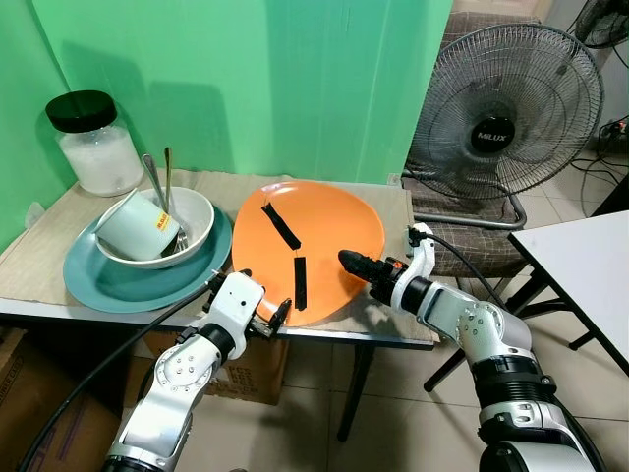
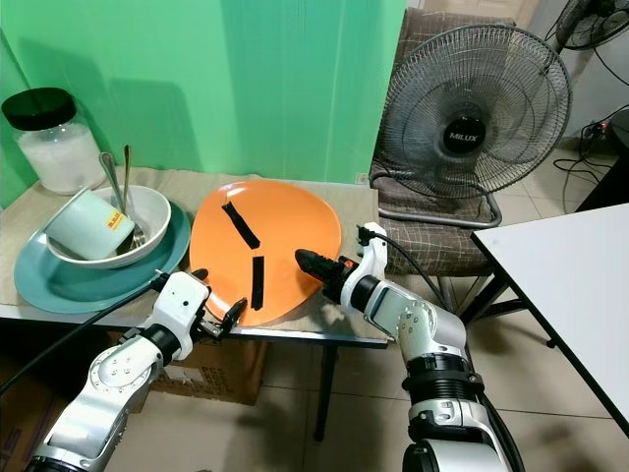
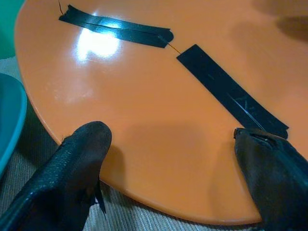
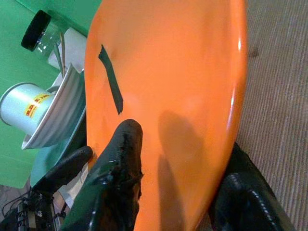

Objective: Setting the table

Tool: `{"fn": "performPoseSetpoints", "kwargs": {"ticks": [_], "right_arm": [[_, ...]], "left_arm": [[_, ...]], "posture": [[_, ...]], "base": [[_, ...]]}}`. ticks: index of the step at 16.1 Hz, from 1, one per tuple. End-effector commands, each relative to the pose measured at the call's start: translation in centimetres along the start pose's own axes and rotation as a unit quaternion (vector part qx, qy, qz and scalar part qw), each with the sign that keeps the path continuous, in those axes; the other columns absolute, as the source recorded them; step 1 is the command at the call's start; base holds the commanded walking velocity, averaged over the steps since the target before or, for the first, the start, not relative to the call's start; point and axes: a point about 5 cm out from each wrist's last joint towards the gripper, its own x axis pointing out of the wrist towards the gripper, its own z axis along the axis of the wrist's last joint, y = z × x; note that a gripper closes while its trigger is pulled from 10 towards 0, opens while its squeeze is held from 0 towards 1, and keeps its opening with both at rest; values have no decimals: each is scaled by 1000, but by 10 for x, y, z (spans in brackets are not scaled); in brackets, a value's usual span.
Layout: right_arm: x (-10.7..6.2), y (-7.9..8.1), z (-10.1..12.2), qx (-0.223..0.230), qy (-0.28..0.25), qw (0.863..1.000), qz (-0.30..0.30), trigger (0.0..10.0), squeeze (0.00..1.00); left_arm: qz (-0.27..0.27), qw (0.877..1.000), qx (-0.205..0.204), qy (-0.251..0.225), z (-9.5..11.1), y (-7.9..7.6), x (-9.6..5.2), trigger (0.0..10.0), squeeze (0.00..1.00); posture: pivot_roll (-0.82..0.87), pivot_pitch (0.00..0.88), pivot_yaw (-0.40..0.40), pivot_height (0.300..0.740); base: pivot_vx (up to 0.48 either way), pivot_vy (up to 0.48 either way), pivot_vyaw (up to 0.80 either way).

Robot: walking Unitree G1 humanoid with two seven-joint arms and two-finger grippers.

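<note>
Orange plate [image 1: 319, 241] with two black tape strips [image 1: 282, 226] sits on the small table [image 1: 393, 202], at its near edge, just right of the teal plate [image 1: 108, 280].

Right gripper [image 1: 356, 264] is at the plate's right rim, open around it. The right wrist view shows one finger [image 4: 122, 159] above the top face and the other [image 4: 240, 192] under the rim against the woven mat [image 4: 279, 96].

Left gripper [image 1: 272, 317] is at the plate's near rim, fingers spread apart. In the left wrist view one fingertip [image 3: 84, 149] sits at the rim on one side, the other [image 3: 269, 159] at the end of a tape strip. Cannot tell if either actually touches the plate; nothing is held between them.

Teal plate carries a white bowl [image 1: 192, 211] with a tipped white mug [image 1: 138, 224] and two metal utensils [image 1: 157, 182] in it. Black-lidded glass jar [image 1: 93, 143] stands behind on the table's far left corner. Floor fan [image 1: 506, 123] stands to the right, beyond the table.
</note>
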Motion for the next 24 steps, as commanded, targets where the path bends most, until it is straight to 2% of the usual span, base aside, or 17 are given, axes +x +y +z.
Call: {"fn": "performPoseSetpoints", "kwargs": {"ticks": [1,5,6,8,10,11,13,15,17,18,19,20,21,22,23,24], "right_arm": [[1,1,0,11,-1,1000,7,0,0],[1,5,5,43,-26,999,20,0,0],[2,6,8,59,-40,997,26,0,0],[2,10,14,80,-66,994,36,0,0],[1,14,19,87,-86,992,40,0,0],[-2,16,25,91,-107,989,43,0,0],[-9,19,35,92,-137,985,45,0,0],[-32,28,56,47,-202,977,44,0,0],[-41,35,65,26,-232,971,45,0,0],[-60,50,75,-29,-264,963,50,0,0],[-64,56,76,-56,-268,961,48,0,0],[-69,64,77,-84,-280,955,49,2118,0],[-84,75,77,-120,-311,942,42,10000,0],[-89,77,75,-133,-320,937,36,10000,0],[-97,81,73,-167,-331,929,11,10000,0],[-106,87,72,-205,-347,915,-29,10000,0]], "left_arm": [[-2,999,1,35,-14,-1,-1,10000,0],[20,1000,-6,-5,-2,7,0,10000,0],[35,998,-14,-45,11,12,-1,10000,0],[48,994,-29,-96,30,21,-6,10000,0],[46,990,-33,-125,45,25,-9,10000,0],[44,987,-33,-149,58,27,-12,10000,0],[47,984,-31,-171,71,30,-16,10000,0],[75,983,-26,-168,81,38,-24,10000,0],[85,983,-32,-158,82,42,-28,10000,0],[104,981,-54,-156,84,41,-34,10000,0],[110,980,-54,-155,84,41,-34,10000,0],[113,980,-54,-157,86,42,-35,10000,0],[116,979,-65,-158,88,36,-33,10000,0],[118,978,-69,-154,88,34,-32,10000,0],[127,978,-72,-150,88,32,-32,10000,0],[139,976,-75,-150,92,30,-36,10000,0]], "posture": [[-123,0,-36,740],[-115,0,-25,740],[-112,0,-17,740],[-109,0,-5,740],[-101,0,10,740],[-97,0,18,740],[-94,0,35,740],[-99,0,76,740],[-106,0,103,740],[-110,0,112,740],[-110,0,113,740],[-109,0,112,740],[-108,0,99,740],[-108,0,99,740],[-108,0,85,740],[-107,0,76,740]], "base": [[0,0,0],[0,0,0],[0,0,0],[0,0,0],[0,0,0],[0,0,0],[0,0,0],[0,0,0],[0,0,0],[0,0,0],[0,0,0],[0,0,0],[0,0,0],[0,0,0],[0,0,0],[0,0,-450]]}}
